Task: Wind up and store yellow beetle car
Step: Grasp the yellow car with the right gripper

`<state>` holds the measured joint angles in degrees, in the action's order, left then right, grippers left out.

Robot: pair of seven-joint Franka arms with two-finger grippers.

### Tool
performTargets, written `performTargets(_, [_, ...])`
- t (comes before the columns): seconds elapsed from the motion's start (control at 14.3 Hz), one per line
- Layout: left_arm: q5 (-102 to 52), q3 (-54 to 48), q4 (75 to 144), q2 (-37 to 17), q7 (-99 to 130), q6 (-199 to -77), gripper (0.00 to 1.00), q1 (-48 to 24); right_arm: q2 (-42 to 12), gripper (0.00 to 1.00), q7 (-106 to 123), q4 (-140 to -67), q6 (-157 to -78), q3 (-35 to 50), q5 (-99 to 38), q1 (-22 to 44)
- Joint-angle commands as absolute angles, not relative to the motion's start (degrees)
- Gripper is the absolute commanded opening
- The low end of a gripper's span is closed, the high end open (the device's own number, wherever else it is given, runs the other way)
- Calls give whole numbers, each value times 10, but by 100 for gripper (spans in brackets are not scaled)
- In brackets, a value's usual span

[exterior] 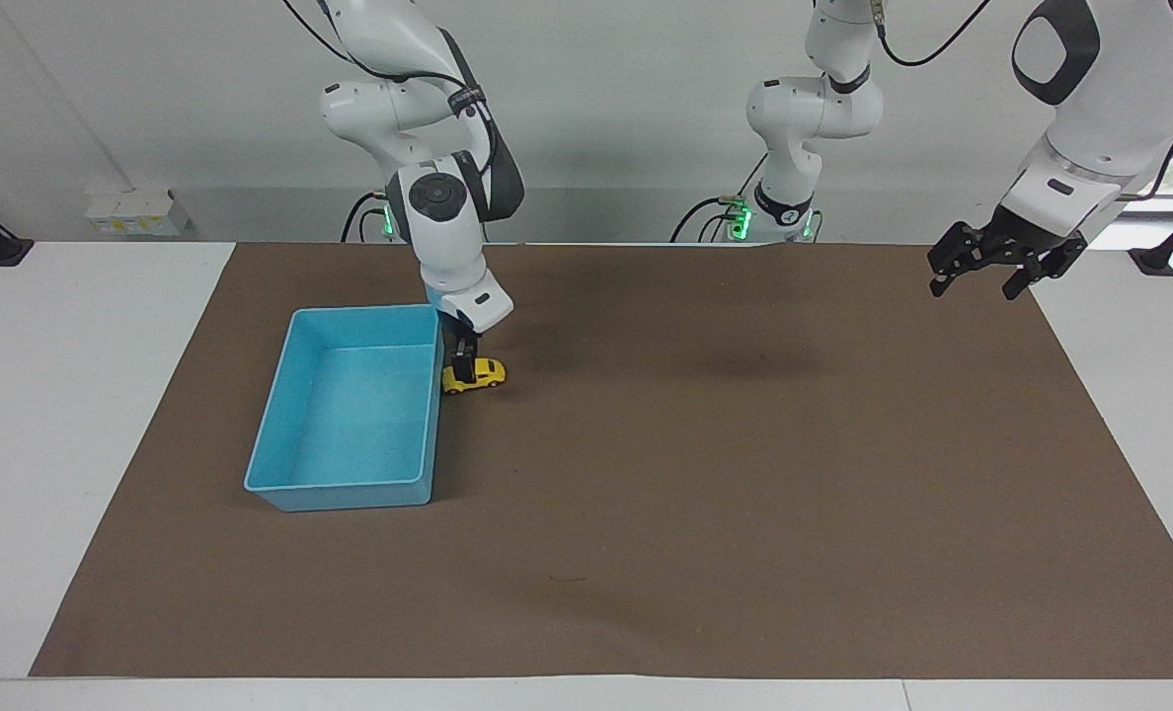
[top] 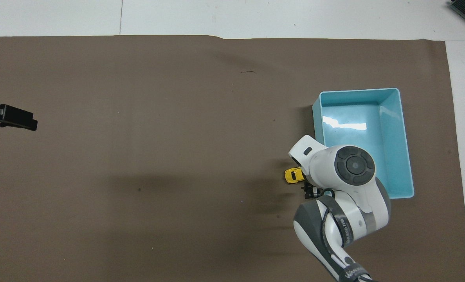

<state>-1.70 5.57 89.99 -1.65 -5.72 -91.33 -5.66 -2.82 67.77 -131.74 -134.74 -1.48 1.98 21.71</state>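
We see the right gripper (exterior: 465, 367) coming down over the yellow beetle car (exterior: 480, 374), jaws wide (no grip yet), ready to pinch for winding. Car sits just beside the blue bin (exterior: 280, 425). Left gripper (exterior: 1003, 265) waits, jaws spread, empty.

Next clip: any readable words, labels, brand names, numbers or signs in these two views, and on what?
"FRANKA": only a guess, from pale lettering along the right arm's grey lower link at the overhead view's bottom edge, cut off and too small to be sure.
Small yellow beetle toy car: none.
Light blue plastic bin: none.
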Motion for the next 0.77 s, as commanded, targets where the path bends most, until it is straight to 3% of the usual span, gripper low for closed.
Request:
performTargets(0.0, [-7,61,902,-10,-49,-904,100,-63,-40,100,692,-1332,-1379,-17,33,216])
performTargets(0.07, [-7,61,902,-10,-49,-904,100,-63,-45,100,692,-1332,-1380,-17,34,216])
performTargets(0.42, [-7,61,902,-10,-49,-904,100,-63,-47,75,705,-1332,-1380,-17,40,214])
performTargets(0.56, [-7,61,902,-10,-49,-904,100,-63,-48,70,707,-1332,-1381,-17,40,210])
performTargets(0.63, [-7,61,902,-10,-49,-904,100,-63,-50,44,709,-1332,-1380,-17,40,209])
performTargets(0.7, [-7,61,902,-10,-49,-904,100,-63,-50,28,709,-1332,-1380,-17,40,209])
